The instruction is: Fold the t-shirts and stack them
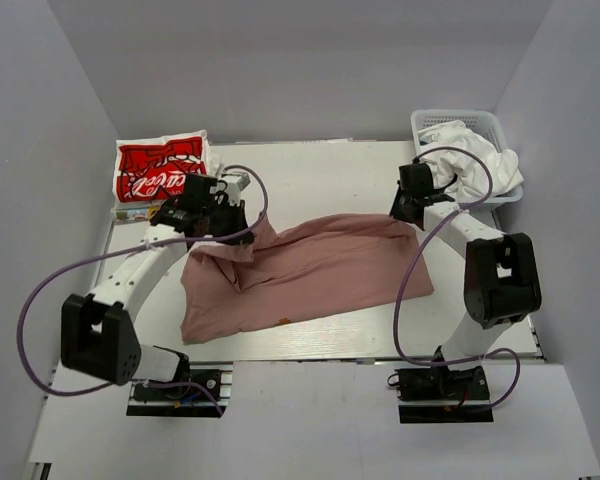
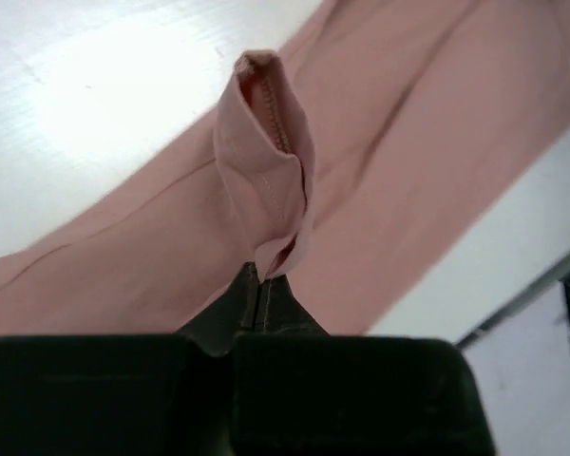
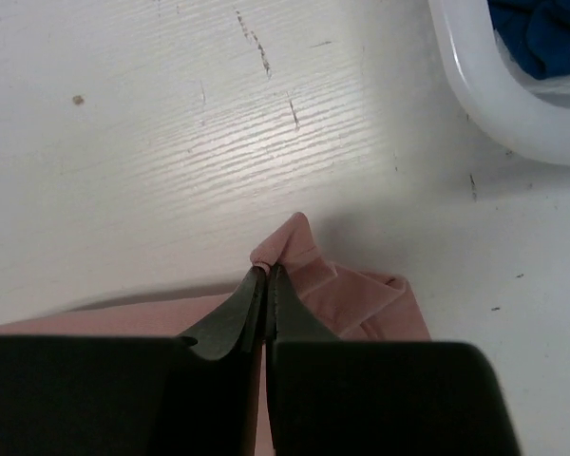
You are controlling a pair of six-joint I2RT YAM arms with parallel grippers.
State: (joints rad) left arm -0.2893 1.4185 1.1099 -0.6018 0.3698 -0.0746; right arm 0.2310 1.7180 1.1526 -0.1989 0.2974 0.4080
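clamped tight on pink t-shirt (image 2: 389, 161) hem with left gripper (image 2: 262, 277), on thin corner with right gripper (image 3: 266, 280); risk of slipping out if stretched too hard, then crooked fold.

The dusty pink t-shirt (image 1: 320, 270) is plain with matching stitching; the red t-shirt (image 1: 160, 172) carries white script lettering; the white t-shirt (image 1: 480, 165) matches the white mesh basket (image 1: 450, 115) (navy blue cloth (image 3: 541, 33) shows inside it).

White table (image 1: 330, 180) bears pink tee (image 1: 320, 275), red tee (image 1: 160, 172), mesh basket (image 1: 422, 120).
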